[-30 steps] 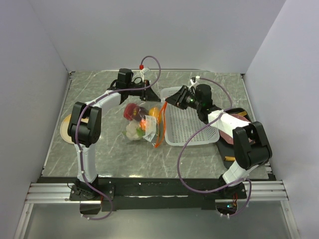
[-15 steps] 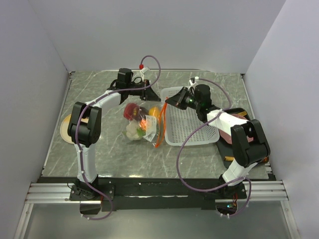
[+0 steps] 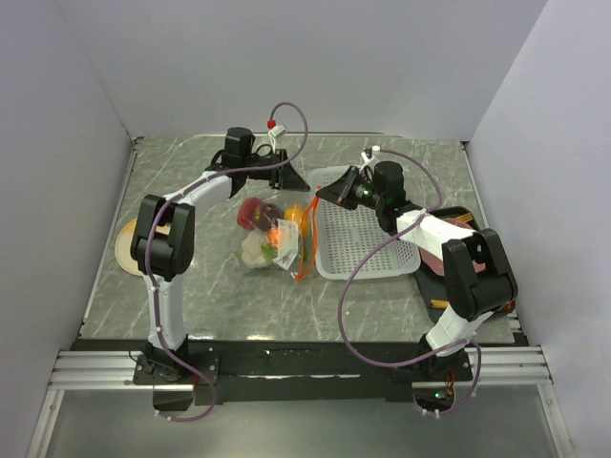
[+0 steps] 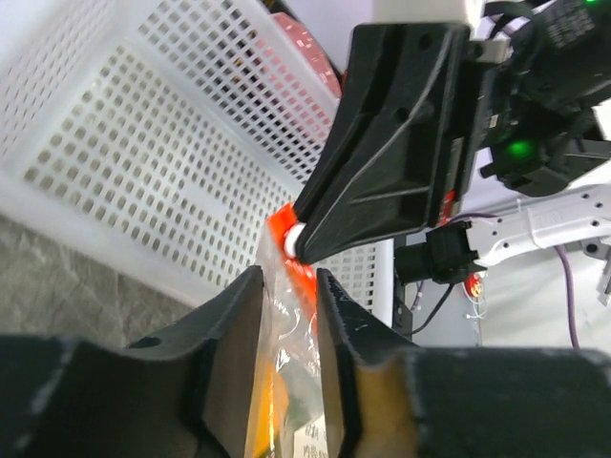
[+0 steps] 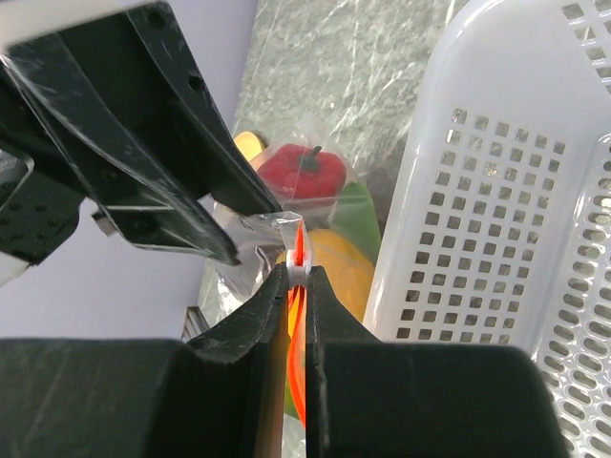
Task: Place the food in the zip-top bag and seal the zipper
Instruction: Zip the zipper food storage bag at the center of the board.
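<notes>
We're at the sealing step. The bag (image 3: 270, 240) lies on the surface (image 3: 210, 296) just left of the white basket (image 3: 368, 243), and the food looks bagged: the red pepper (image 5: 305, 172) and a yellow-orange piece (image 5: 336, 256) show through the film on the right wrist view, with more pieces bunched behind them. The zipper (image 3: 305, 246) runs down the bag's right edge, right beside the basket rim.

Both claws meet at the far end of that strip. The left claw (image 4: 288, 279) is partly open and still opening at the bag's top edge, with clear film and a flash of orange-red loose between its fingers. That reads as letting go. The right claw (image 5: 298, 273) is clamped tight on the zipper itself, with a small white piece nipped at its fingertips. It may be a slider, though I can't tell for sure. The two claws are nearly tip to tip, with the strip raised off the surface between them.

What's next, by my read? The right claw needs to run along the strip toward the near end, pressing it closed as it goes. The left has to grip again and hold firm so the bag doesn't drag along. The grip must stay snug enough to mate the tracks yet loose enough to slide. The near stretch of zipper curves and sags, so it may want pulling taut first.
</notes>
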You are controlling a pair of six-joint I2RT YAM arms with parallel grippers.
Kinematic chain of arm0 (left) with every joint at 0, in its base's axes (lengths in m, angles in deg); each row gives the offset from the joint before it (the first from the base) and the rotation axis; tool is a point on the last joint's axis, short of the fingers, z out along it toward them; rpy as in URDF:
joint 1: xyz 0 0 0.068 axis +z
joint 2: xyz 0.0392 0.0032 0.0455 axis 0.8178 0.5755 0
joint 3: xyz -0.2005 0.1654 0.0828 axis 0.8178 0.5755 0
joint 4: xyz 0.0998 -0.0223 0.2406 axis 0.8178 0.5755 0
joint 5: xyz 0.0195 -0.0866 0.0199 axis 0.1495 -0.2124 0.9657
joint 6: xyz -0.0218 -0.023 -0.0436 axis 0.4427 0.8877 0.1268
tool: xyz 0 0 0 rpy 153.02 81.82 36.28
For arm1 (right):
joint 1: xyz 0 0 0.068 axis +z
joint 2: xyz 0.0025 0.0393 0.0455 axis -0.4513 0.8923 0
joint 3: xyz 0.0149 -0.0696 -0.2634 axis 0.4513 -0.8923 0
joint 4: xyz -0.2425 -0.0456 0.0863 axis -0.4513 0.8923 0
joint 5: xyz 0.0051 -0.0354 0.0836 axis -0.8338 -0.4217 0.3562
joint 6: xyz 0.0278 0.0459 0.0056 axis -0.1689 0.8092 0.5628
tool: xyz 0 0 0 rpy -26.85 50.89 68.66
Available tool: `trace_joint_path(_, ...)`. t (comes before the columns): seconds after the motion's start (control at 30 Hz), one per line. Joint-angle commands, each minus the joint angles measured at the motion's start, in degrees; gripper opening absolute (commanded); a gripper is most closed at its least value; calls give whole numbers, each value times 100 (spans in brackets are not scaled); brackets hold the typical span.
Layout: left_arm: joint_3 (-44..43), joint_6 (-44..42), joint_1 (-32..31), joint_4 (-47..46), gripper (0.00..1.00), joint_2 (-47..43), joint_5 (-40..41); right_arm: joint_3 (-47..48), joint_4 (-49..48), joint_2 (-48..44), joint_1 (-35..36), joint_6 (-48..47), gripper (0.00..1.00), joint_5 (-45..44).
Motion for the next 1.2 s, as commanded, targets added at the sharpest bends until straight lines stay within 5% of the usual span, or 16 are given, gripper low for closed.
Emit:
trace_joint_path(0.0,-355,428,0,-746,40,179,-516,156,-209,-122,-37,-156,4,165)
trace_joint_path(0.4,-417,226,-123,-747,50,593,-825,297,-130,-113,-37,-209,4,244)
trace_joint_path(0.7,-285,1710,-176,-2653,52,900,-1150,262,-86,-157,-29,-253,4,253)
trace_joint_path(0.83,13,2406,-185,-3682,43,918,-1343,279,-33,-192,-29,-288,4,192)
trace_joint_path(0.9,136,2310,-184,-3639,31,857,-1326,297,-33,-192,-29,-279,4,174)
trace_joint_path(1.17,163,1002,-184,-2017,1,637,-1115,323,10,-210,-37,-296,5,174)
